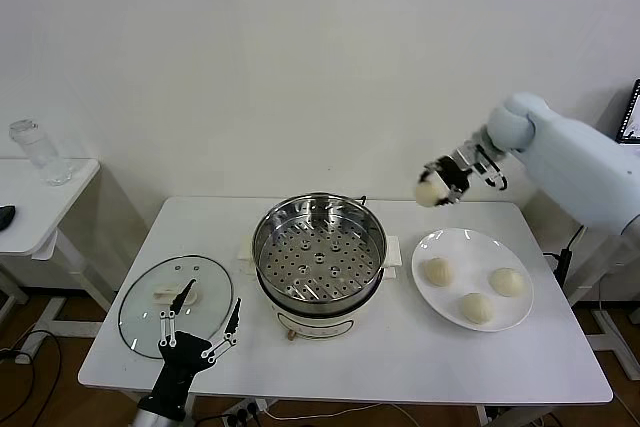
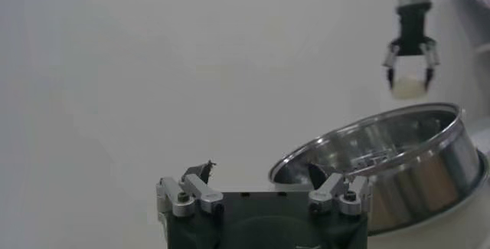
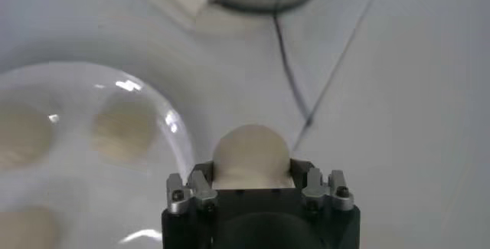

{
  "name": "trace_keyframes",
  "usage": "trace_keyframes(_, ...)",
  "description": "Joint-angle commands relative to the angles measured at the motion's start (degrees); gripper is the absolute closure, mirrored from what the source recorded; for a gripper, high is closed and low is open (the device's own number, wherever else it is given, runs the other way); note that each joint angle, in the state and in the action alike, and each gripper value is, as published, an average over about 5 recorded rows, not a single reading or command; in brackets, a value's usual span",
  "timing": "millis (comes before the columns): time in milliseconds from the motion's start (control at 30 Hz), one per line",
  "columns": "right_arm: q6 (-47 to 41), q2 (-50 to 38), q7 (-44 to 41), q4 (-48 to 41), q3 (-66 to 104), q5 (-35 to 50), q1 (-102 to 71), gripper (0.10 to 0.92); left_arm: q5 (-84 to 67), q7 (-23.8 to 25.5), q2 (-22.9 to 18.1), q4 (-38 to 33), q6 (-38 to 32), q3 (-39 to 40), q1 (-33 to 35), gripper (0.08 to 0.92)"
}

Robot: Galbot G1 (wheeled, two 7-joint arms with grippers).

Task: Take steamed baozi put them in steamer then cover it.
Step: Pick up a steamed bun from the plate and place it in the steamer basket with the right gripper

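My right gripper (image 1: pixel 438 187) is shut on one pale baozi (image 1: pixel 432 190) and holds it in the air above the table's far edge, between the steamer (image 1: pixel 319 250) and the white plate (image 1: pixel 472 278). The held baozi fills the jaws in the right wrist view (image 3: pixel 250 155). Three more baozi (image 1: pixel 437 271) (image 1: pixel 507 281) (image 1: pixel 477 307) lie on the plate. The steamer stands empty at the table's middle, its perforated tray bare. My left gripper (image 1: pixel 203 324) is open and empty at the table's near left, by the glass lid (image 1: pixel 175 305).
The clear glass lid with a white handle lies flat on the table's left. A black cable (image 3: pixel 295 82) runs behind the steamer. A side table (image 1: pixel 40 202) with a glass jar (image 1: pixel 35 152) stands at far left. The steamer's rim also shows in the left wrist view (image 2: pixel 390 166).
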Motion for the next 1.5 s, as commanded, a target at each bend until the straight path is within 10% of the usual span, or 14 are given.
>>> trace_keyframes(33, 7.95, 4.53, -0.44, 9.69, -4.95, -3.27, 7.12, 0.344, 0.09, -0.11, -0.01, -0.19, 0.03, 0.05, 0.11, 0.177)
trace_keyframes(1200, 10.46, 27.54, -0.23, -8.06, -1.89, -20.53, -8.31, 0.34, 0.19, -0.83, -0.14, -0.68, -0.68, -0.4, 0.21, 0.177)
trace_keyframes(1500, 10.28, 27.56, -0.41, -8.88, -1.73, -20.46, -8.77, 0.222, 0.18, -0.8, -0.18, -1.12, -0.75, -0.77, 0.39, 0.177)
